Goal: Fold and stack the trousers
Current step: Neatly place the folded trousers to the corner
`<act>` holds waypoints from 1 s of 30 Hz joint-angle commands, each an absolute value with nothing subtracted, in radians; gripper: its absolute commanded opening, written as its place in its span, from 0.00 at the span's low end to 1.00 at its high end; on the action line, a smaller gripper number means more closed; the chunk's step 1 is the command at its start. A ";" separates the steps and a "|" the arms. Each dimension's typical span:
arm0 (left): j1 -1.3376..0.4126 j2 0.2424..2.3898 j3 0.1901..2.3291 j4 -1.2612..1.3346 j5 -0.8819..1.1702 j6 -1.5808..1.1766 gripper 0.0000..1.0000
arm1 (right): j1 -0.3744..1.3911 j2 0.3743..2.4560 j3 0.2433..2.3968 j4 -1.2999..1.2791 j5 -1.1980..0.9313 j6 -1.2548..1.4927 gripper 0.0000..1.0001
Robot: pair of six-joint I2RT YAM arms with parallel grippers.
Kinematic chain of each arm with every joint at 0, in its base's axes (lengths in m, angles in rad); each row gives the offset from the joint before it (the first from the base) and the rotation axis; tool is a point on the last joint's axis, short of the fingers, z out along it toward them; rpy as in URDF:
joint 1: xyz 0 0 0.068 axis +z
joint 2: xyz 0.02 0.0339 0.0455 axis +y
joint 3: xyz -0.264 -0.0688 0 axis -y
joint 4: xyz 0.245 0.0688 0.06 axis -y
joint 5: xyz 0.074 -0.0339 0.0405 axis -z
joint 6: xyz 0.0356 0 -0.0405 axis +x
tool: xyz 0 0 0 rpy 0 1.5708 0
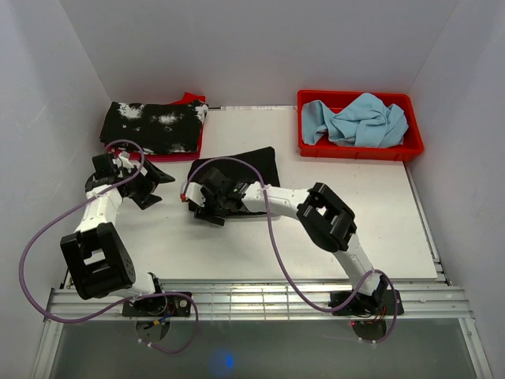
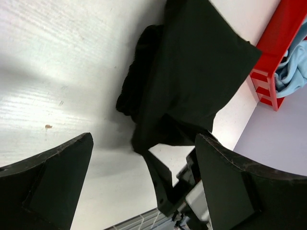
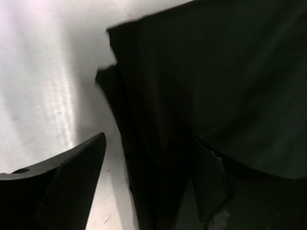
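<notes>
Right claw [image 3: 148, 139] at folded black trousers [image 3: 216, 72]

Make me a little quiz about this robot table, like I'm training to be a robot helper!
1. True or false: the light blue cloth lies in the red bin.
2. Which arm's fingers are at the black trousers? A) left B) right
3. Fill in: the left fingers stand ____, with nothing between them.

Key: 1 true. 2 B, the right fingers. 3 open.
</notes>
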State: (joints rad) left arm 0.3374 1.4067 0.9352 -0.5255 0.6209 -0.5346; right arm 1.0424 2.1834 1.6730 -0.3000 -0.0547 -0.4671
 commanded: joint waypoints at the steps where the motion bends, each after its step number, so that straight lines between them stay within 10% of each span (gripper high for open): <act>1: 0.337 1.377 0.905 -0.496 0.597 -0.566 0.98 | 1.037 2.218 1.640 -0.212 0.050 -0.514 0.73; 5: 0.339 1.391 0.868 -0.454 0.607 -0.600 0.98 | 1.037 2.240 1.599 -0.132 0.083 -0.529 0.59; 10: 0.325 1.404 0.850 -0.436 0.566 -0.600 0.98 | 1.022 2.215 1.608 -0.132 0.057 -0.491 0.09; 30: 0.087 1.683 0.940 -0.215 0.468 -0.724 0.98 | 0.907 2.129 1.703 -0.244 -0.204 -0.383 0.08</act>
State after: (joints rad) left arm 0.0959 1.6714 0.9035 -0.2764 0.4736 -0.6937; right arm 0.9119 2.1910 1.6535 -0.2237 -0.1520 -0.4068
